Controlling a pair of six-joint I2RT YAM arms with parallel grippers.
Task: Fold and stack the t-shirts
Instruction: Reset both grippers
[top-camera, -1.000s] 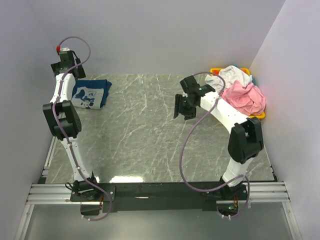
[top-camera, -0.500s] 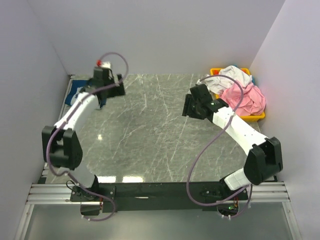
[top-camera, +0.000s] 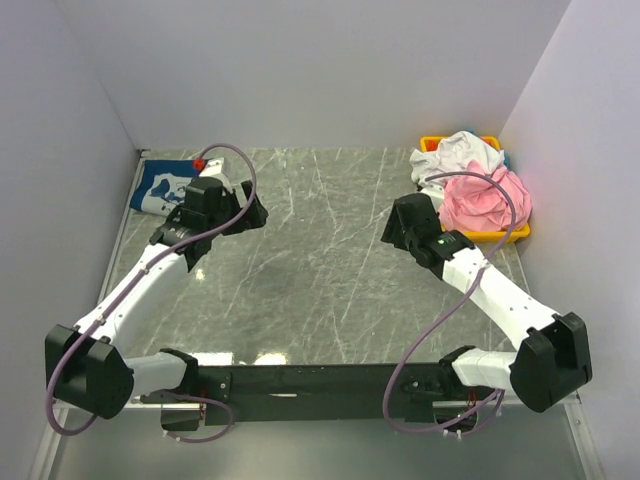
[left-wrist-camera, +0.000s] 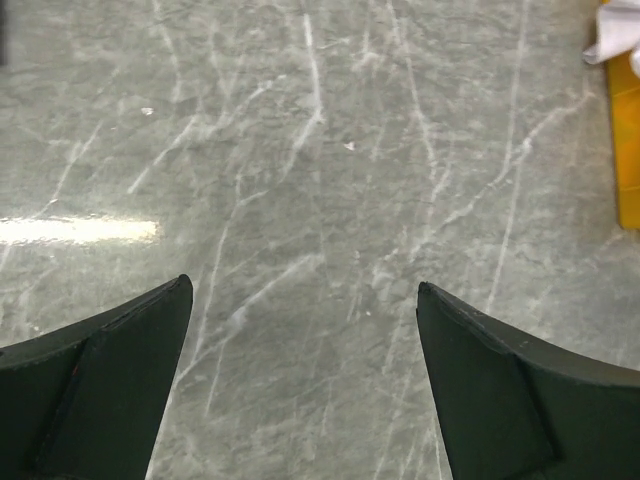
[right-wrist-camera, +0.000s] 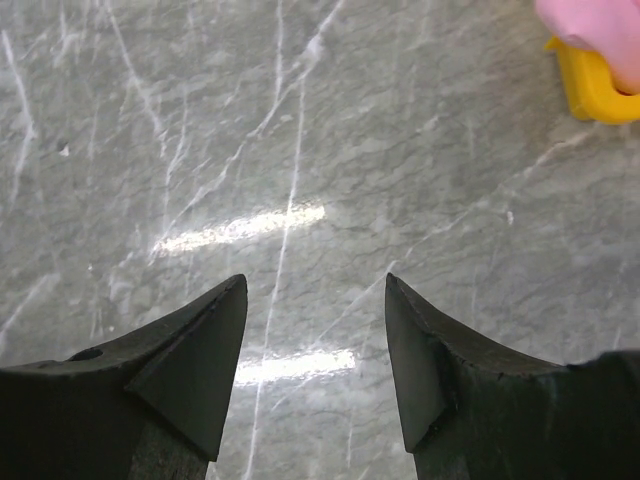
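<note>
The dark navy t-shirt (top-camera: 160, 187) with its white print lies folded at the far left of the table, behind my left arm. The pink t-shirt (top-camera: 485, 200) and the white t-shirt (top-camera: 460, 152) lie crumpled together in the yellow bin at the far right. My left gripper (top-camera: 252, 211) is open and empty over bare marble, right of the navy shirt; its wrist view (left-wrist-camera: 303, 285) shows only table between the fingers. My right gripper (top-camera: 393, 230) is open and empty, left of the bin. A pink shirt corner (right-wrist-camera: 595, 25) shows at the top right of the right wrist view (right-wrist-camera: 315, 280).
The yellow bin (top-camera: 505, 234) stands against the right wall; its edge shows in the left wrist view (left-wrist-camera: 628, 150) and the right wrist view (right-wrist-camera: 590, 90). White cloth (left-wrist-camera: 615, 40) hangs over it. Walls close in the left, back and right sides.
My left arm has swung away from the navy shirt at the far left toward the table's middle and risen a little. My right arm has drawn back to the right, nearer the bin.
</note>
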